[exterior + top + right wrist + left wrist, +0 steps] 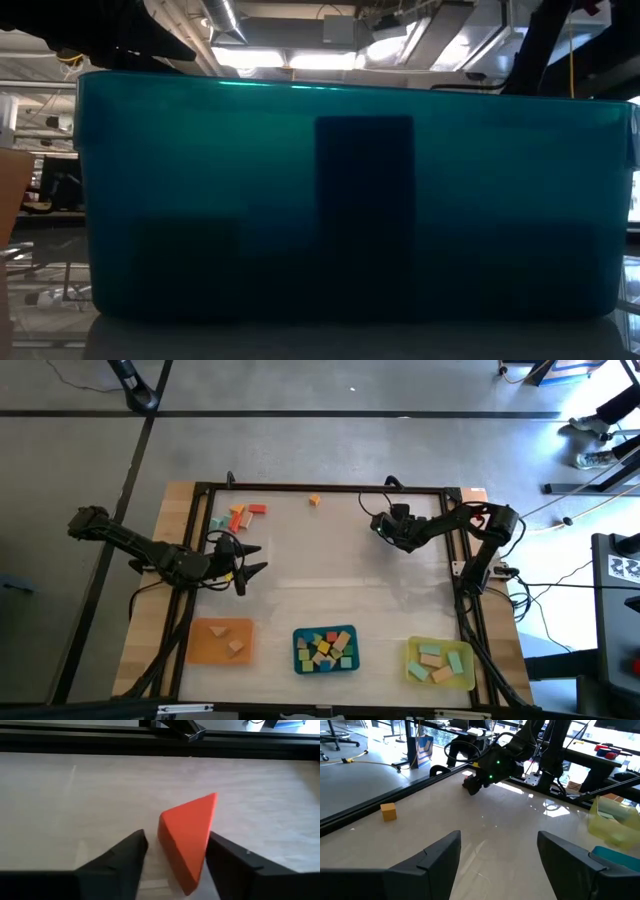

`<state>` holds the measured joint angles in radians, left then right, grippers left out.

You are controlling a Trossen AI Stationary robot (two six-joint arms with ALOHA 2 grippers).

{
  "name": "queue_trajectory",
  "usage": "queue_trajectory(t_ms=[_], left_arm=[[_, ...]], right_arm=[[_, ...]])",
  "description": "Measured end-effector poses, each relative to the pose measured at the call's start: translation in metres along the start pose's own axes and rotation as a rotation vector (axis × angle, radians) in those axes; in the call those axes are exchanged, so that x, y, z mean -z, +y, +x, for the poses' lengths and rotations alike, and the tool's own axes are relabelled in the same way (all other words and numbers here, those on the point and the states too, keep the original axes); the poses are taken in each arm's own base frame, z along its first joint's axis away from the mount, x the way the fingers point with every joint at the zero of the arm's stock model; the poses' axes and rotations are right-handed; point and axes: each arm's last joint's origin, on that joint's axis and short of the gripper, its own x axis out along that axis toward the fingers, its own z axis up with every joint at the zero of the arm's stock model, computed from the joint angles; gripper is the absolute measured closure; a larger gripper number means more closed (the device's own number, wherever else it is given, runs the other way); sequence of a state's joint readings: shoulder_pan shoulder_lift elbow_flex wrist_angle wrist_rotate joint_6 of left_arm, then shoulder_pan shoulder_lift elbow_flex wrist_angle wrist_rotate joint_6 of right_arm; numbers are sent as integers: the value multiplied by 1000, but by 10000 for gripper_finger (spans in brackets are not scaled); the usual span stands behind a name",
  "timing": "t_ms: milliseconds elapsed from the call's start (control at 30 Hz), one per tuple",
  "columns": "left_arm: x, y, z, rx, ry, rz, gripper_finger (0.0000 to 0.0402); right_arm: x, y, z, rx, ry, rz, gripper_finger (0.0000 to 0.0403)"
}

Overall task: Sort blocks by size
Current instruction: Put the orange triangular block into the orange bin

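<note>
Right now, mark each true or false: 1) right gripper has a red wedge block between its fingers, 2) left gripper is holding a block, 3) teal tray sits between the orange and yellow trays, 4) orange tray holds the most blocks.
1) True: the red wedge block sits between the right gripper fingers.
2) False: the left gripper is open, with only bare table between its fingers.
3) True: the teal tray sits between the orange tray and the yellow tray.
4) False: the teal tray holds the most blocks.
</note>
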<state>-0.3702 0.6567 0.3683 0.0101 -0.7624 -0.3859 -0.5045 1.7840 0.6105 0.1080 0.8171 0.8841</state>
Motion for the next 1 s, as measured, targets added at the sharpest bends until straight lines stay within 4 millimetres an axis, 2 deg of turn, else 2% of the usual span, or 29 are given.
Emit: queue_trajectory(t_ms=[133,267,533,1000], left_arm=[[0,0,0,0,0,0,151],[0,0,0,0,0,-3,151],[0,0,0,0,0,-7,151],[0,0,0,0,0,-7,151]], right_arm=[[0,1,0,-8,0,5,273],[0,1,0,-4,-1,-20,314],[4,4,-5,-29,4,-147,322],[28,23,-44,-196,-6,-361,346]])
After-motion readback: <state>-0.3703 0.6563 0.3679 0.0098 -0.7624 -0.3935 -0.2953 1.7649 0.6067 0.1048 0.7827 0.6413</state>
